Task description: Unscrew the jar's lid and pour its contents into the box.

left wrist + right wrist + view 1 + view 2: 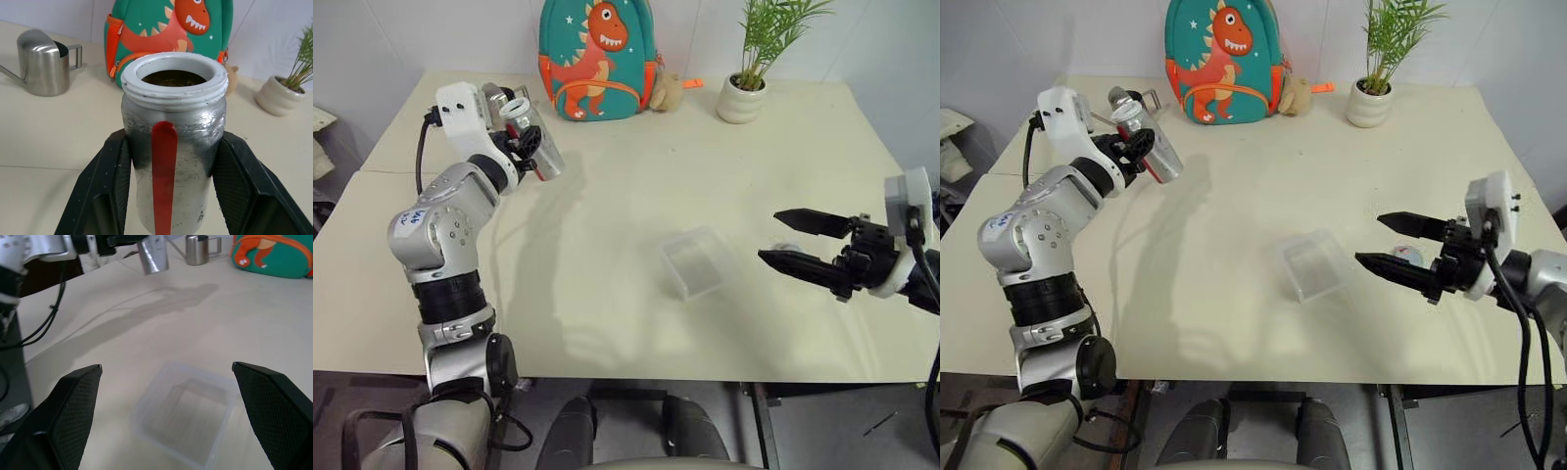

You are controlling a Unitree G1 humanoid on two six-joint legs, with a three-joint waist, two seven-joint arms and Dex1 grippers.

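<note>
Clamping the uncapped jar (173, 161), left end effector (1136, 149) (right end effector (795, 241) wide, empty)

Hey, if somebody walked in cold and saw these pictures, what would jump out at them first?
Probably the dinosaur backpack, bright teal and orange, standing at the table's far edge. Next, the left gripper holding the open silver jar up over the table's left side, dark contents showing at its mouth. Then the clear box mid-table, with the right gripper open beside it.
</note>
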